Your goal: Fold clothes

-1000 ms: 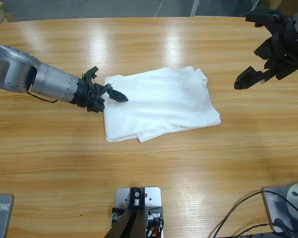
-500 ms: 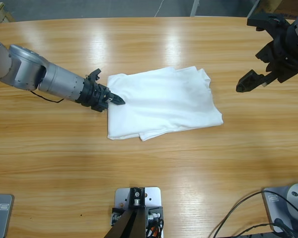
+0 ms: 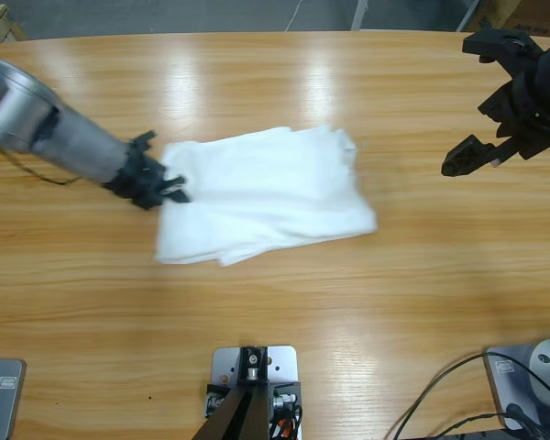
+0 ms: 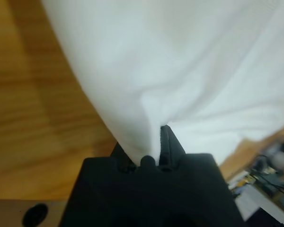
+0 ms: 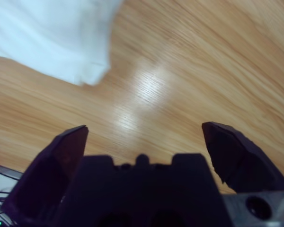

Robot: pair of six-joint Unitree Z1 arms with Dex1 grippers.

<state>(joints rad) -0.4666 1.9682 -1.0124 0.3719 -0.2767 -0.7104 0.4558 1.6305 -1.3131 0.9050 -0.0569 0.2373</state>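
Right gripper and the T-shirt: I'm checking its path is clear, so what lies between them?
Only bare table lies between the right gripper and the T-shirt; the high view shows it.

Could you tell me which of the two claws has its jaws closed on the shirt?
The left claw, at the shirt's edge, has its jaws clamped on the white cloth. The right claw hangs open over bare table, well apart from the shirt.

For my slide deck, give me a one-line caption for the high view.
Left end effector shut on folded white T-shirt's edge; right end effector open above the wooden table.
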